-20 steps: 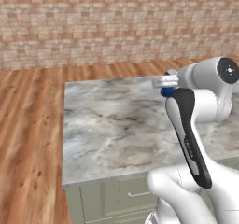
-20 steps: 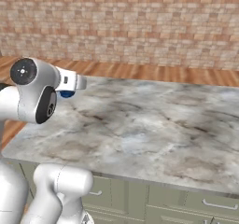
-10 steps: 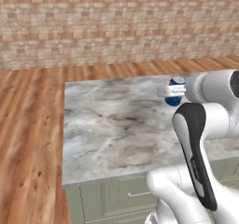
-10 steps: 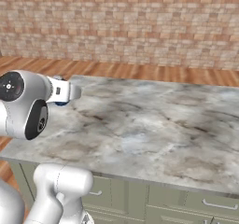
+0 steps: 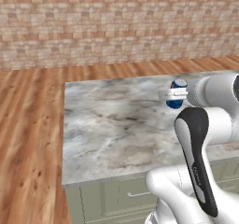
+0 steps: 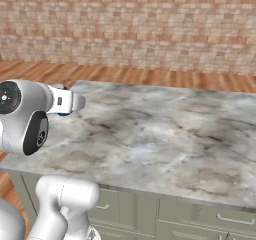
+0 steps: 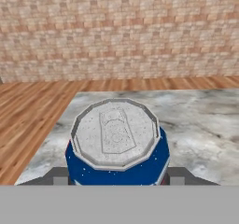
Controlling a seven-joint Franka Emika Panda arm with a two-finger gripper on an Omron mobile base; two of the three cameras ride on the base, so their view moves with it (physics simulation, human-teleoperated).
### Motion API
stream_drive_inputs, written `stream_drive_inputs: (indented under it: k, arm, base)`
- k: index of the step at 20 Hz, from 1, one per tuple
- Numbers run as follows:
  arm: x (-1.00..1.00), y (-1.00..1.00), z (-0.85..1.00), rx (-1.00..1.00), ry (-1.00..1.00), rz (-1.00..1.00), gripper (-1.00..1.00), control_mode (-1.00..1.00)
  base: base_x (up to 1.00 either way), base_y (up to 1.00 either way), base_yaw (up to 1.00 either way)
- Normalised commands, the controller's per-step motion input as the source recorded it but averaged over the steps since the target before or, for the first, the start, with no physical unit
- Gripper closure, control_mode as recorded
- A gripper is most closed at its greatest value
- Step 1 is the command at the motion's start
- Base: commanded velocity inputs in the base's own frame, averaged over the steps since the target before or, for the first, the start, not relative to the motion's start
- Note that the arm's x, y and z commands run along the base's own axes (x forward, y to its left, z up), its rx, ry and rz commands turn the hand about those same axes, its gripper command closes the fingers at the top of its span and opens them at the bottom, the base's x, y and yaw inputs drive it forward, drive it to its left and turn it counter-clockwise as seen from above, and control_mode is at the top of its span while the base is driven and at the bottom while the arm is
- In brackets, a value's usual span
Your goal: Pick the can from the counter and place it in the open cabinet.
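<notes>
Blue can [image 7: 116,164], silver top; grey-white dark-veined marbled counter [image 5: 112,129].

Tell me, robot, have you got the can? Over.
Pincer astride the can, grip not confirmed. Can over the counter, lifted or standing unclear. No open cabinet sighted. Over.

base pair flanking counter [image 5: 116,125]

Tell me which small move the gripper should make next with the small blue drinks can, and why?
Probably raise the small blue drinks can a little higher. The gripper has a finger on each side of it, and the can seems to sit just above the grey-white marbled stone counter. No open cabinet is in sight, so clearance comes first.
</notes>
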Motion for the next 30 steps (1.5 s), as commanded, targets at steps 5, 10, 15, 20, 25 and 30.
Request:
stream_drive_inputs:
  k: [5,10,15,20,25,30]
  arm:
    - [0.0,0.0,0.0,0.0,0.0,0.0,1.0,-1.0]
    - [0.0,0.0,0.0,0.0,0.0,0.0,1.0,1.0]
    - [0.0,0.0,0.0,0.0,0.0,0.0,1.0,1.0]
    - [0.0,0.0,0.0,0.0,0.0,0.0,1.0,1.0]
    - [0.0,0.0,0.0,0.0,0.0,0.0,1.0,1.0]
    - [0.0,0.0,0.0,0.0,0.0,0.0,1.0,1.0]
  base:
    - [0.0,0.0,0.0]
    - [0.0,0.0,0.0]
    - [-0.16,0.0,0.0]
    - [-0.62,0.0,0.0]
    - [-0.66,0.0,0.03]
    - [-0.31,0.01,0.05]
